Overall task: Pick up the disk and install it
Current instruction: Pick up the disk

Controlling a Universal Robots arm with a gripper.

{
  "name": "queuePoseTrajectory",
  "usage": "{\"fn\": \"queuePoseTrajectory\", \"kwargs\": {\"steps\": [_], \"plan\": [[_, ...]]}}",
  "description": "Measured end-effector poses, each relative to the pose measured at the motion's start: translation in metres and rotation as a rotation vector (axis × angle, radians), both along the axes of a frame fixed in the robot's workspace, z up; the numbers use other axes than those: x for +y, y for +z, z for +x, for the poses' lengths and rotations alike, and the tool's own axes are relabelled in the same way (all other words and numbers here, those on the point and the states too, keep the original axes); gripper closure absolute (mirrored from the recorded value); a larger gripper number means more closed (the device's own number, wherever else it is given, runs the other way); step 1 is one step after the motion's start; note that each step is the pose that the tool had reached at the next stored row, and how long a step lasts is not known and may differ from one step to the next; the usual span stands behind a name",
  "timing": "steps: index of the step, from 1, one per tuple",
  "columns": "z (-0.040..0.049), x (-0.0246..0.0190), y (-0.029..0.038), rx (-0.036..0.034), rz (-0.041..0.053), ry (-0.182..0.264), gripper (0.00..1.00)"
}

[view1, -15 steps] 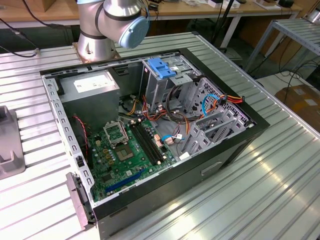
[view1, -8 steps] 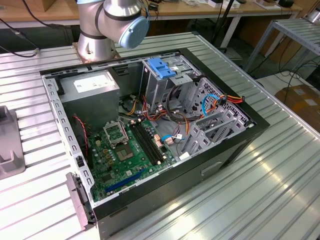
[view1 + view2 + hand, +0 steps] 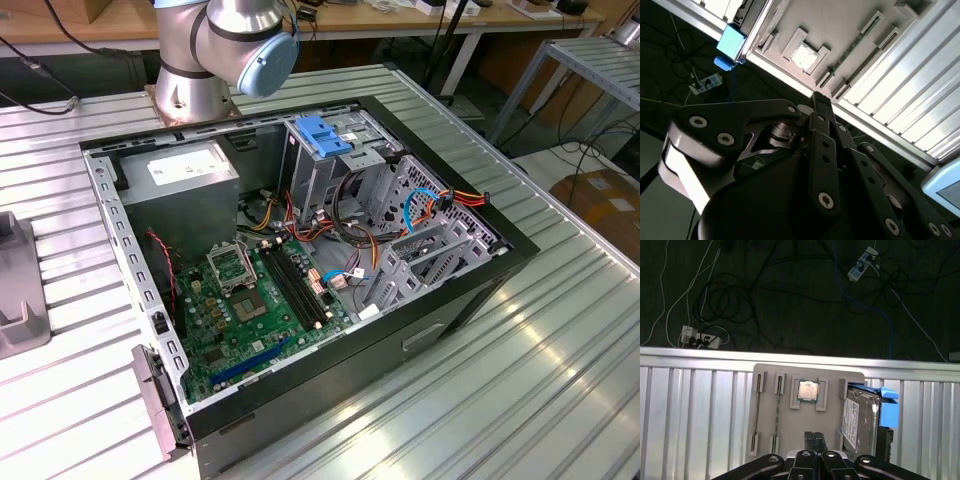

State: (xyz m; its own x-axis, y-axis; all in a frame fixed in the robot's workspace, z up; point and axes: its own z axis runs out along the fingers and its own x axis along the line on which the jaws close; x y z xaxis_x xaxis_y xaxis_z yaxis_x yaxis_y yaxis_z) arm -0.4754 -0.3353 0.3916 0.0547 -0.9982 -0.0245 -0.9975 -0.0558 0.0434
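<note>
**Disk stands in its holder, gripper clenched on nothing**

The gripper [image 3: 815,437] is clenched. Its two fingertips are pressed together and there is nothing between them. It hangs over a flat grey holder [image 3: 790,435] that lies on the ribbed metal tabletop [image 3: 690,410].

The disk [image 3: 862,415] stands on its edge in a slot at one side of the holder. It is grey metal with a white label and a bright blue rail. The gripper is near the disk but apart from it. A small square chip [image 3: 808,390] sits in the middle of the holder, close to the disk's slot. Past the edge of the tabletop there is a dark floor [image 3: 790,315] with many cables on it.

In the exterior view, an open computer case [image 3: 460,300] lies in the middle of the tabletop. The base of the arm [image 3: 225,40] stands at about 11 o'clock from the case. Inside the case, a green board [image 3: 240,310] lies at 7 o'clock, a grey box [image 3: 185,170] at 10 o'clock and a blue bracket [image 3: 325,135] at 12 o'clock. A grey stand [image 3: 15,290] sits at 9 o'clock from the case, at the exterior view's left edge.
</note>
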Motion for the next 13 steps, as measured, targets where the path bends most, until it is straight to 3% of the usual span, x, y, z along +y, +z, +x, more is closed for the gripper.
{"fn": "queuePoseTrajectory", "kwargs": {"steps": [13], "plan": [[0.0000,0.0000,0.0000,0.0000,0.0000,0.109,0.90]]}}
